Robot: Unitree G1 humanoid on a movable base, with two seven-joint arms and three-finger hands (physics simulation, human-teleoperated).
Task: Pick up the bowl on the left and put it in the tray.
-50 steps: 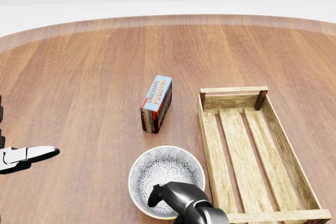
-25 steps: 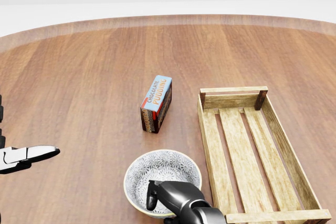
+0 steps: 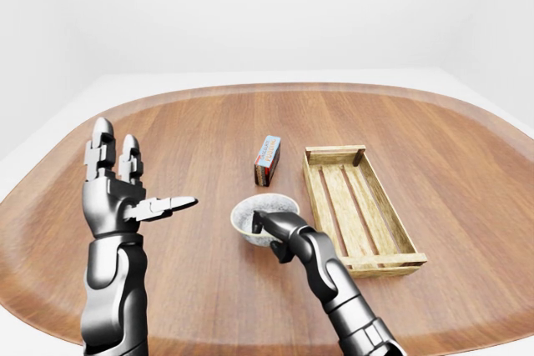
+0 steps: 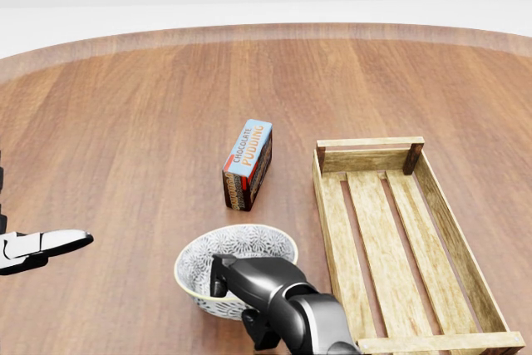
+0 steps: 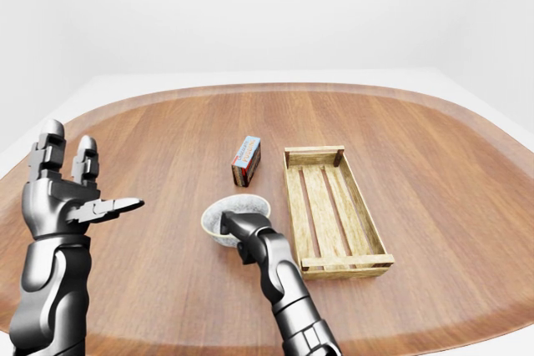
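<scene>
1. Since a second ago in the head view, the bowl (image 4: 235,268) has shifted left and up, away from the tray (image 4: 397,239), and now looks tipped and raised, with the right hand (image 4: 249,288) moved along with it.
2. The right hand has its fingers hooked over the bowl's near rim, one inside the bowl and the others under or outside the rim, so it is closed on the bowl.
3. Whether the bowl's base touches the tabletop (image 4: 125,122) cannot be told from these views.
4. The bowl is white with a grey pattern inside; it lies left of the tray and below the pudding box (image 4: 248,164) in the head view.
5. The tray is a wooden slatted crate lying flat on the tabletop, right of the bowl, with a gap between them.
6. The pudding box lies on its long side, between bowl and tray height-wise but above both the bowl and the tray's near end, apart from each.
7. The left hand (image 3: 117,198) is held up above the tabletop at the left of the left-eye view, fingers spread and upright, thumb pointing right, holding nothing.
</scene>
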